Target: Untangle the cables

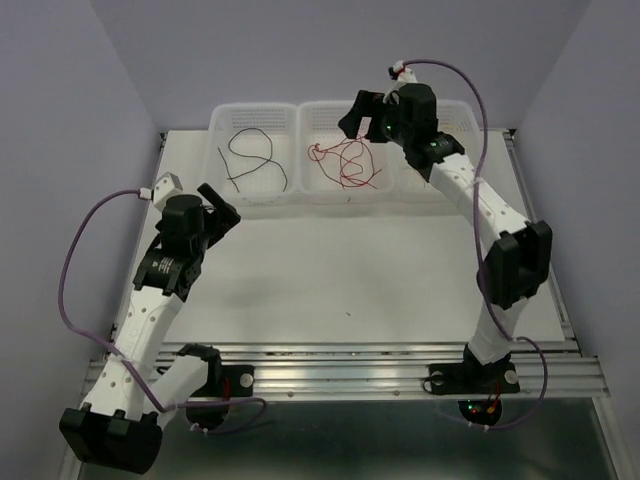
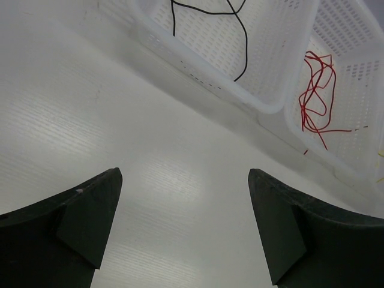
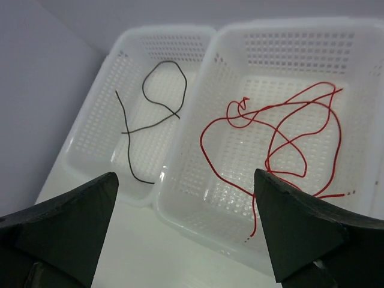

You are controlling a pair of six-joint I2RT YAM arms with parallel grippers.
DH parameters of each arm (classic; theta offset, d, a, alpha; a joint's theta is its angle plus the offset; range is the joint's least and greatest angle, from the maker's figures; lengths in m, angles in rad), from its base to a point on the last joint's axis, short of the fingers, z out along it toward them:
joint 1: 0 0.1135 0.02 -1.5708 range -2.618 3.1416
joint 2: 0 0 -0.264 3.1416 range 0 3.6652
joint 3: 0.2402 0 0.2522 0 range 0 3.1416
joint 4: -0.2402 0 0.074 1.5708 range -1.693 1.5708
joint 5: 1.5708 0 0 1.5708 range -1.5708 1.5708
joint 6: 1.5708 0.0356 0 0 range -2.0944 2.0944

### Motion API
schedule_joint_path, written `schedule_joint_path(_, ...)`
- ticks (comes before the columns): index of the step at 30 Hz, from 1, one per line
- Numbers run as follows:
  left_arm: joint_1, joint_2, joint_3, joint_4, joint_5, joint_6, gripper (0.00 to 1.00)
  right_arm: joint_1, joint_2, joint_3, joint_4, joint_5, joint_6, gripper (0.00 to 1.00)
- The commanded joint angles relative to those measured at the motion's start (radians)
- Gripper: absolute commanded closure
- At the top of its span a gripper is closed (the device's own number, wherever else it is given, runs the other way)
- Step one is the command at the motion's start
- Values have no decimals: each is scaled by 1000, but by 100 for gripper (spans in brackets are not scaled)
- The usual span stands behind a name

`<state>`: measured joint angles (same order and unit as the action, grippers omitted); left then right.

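A thin black cable [image 1: 250,160] lies in loose curves in the left white basket [image 1: 222,112]. It also shows in the left wrist view [image 2: 246,48] and the right wrist view [image 3: 125,132]. A red cable [image 1: 345,160] lies in tangled loops in the middle basket [image 1: 345,200], seen too in both wrist views [image 2: 315,96] [image 3: 237,114]. My left gripper [image 1: 222,203] [image 2: 184,180] is open and empty above the bare table, short of the baskets. My right gripper [image 1: 355,115] [image 3: 185,180] is open and empty above the middle basket. No yellow cable shows clearly.
A third white basket [image 1: 465,110] stands at the back right, mostly hidden behind my right arm. The white table [image 1: 330,280] has a metal rail along its near edge. Grey walls close in on the left, right and back.
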<state>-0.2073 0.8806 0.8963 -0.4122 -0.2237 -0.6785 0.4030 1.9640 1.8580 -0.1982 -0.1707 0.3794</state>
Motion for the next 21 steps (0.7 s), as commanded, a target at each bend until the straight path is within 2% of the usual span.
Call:
schedule_joint_path(1,0,-34,66,-39,-37,4,1,-1,-241,-109,-3,123,10,0)
schedule_joint_path(2,0,-40,67,-49,-39,4,1,-1,-287,-153,-4,146,24,0)
schedule_joint_path(5,0,-64,56,-101,-78,-9,1,-1,-550,-445,-38,319,123,0)
schedule_joint_path(8,2,-110,33,-111,-103,-21,1,-1,-712,-629,-78,427,173,0)
schedule_joint_path(13,0,-150,-42,-94,-144,-50,1,-1,-1009,-975,-138,500,243,0)
schedule_joint_path(18,0,-149,-69,-79,-108,-56,1,-1,-1134,-1118,-159,507,260,0)
schedule_joint_path(21,0,-163,-97,-65,-95,-66,1,-1,-1172,-1142,-164,530,276,0)
